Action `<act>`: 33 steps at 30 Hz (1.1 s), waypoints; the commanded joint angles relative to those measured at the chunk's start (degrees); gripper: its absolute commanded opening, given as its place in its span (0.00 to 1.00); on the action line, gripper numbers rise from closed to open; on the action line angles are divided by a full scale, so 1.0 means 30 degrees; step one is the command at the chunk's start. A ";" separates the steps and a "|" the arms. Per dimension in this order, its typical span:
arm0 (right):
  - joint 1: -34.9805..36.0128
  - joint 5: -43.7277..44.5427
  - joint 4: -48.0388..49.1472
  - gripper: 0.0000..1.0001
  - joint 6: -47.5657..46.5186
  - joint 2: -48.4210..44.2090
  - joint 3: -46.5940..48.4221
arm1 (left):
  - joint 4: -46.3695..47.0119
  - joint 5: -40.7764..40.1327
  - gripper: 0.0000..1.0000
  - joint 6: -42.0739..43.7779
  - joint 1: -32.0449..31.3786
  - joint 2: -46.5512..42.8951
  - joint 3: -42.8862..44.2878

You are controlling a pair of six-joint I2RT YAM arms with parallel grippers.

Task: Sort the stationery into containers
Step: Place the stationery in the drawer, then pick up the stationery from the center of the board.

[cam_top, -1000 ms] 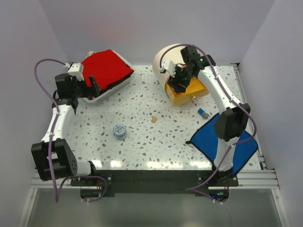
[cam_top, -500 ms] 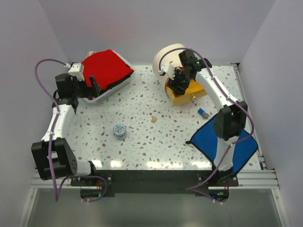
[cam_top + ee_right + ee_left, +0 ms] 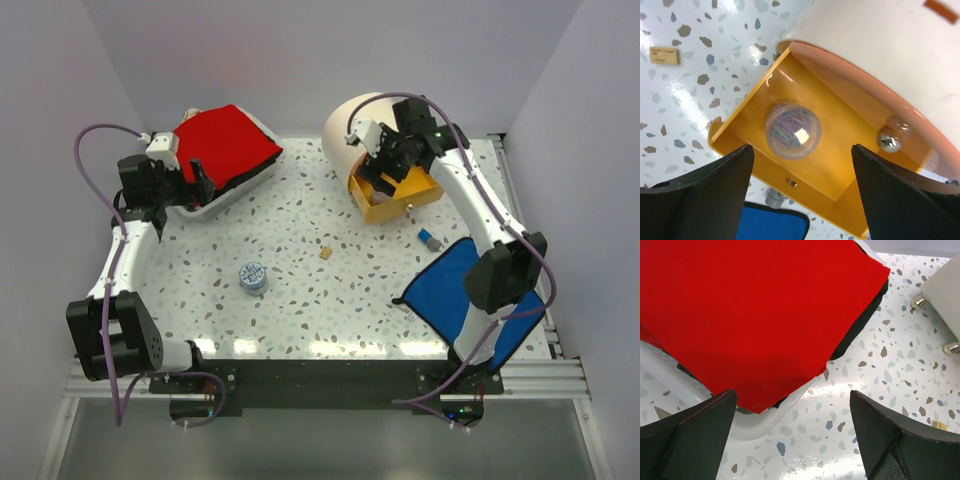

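Observation:
A round clear purple roll (image 3: 791, 130) lies in the open yellow drawer (image 3: 850, 175) of the cream drum (image 3: 352, 122). My right gripper (image 3: 801, 150) hangs open just above it, touching nothing; from above it (image 3: 383, 178) is over the drawer (image 3: 408, 203). My left gripper (image 3: 195, 180) stands open and empty at the white case's red top (image 3: 225, 140), over the case's rim (image 3: 760, 422). On the table lie the blue-patterned roll (image 3: 253, 276), the tan cube (image 3: 325, 253) and the blue-grey stub (image 3: 429, 239).
The flat blue cloth (image 3: 470, 298) lies at the near right beside the right arm. Two small metal knobs (image 3: 917, 302) of the drum show at the left wrist view's right edge. A raised rail (image 3: 520, 200) borders the table on the right.
My right gripper has opened wider and risen out of the drawer, leaving the purple roll lying in it. The left arm has not moved.

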 commanded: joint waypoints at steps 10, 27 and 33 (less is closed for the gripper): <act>0.3109 -0.4316 -0.3131 0.87 -0.4494 -0.2513 -0.0356 | 0.0952 0.0087 1.00 -0.0308 -0.0189 -0.0957 -0.0011; 1.0320 -0.6513 -0.0355 0.99 -0.5919 0.4692 0.1311 | -0.1887 -0.3045 1.00 0.1421 0.1069 -0.2948 -0.0216; 1.1405 -0.7127 0.1287 0.99 -0.5541 0.5279 0.1046 | -0.2535 -0.3869 1.00 0.1393 0.1919 -0.4032 -0.0919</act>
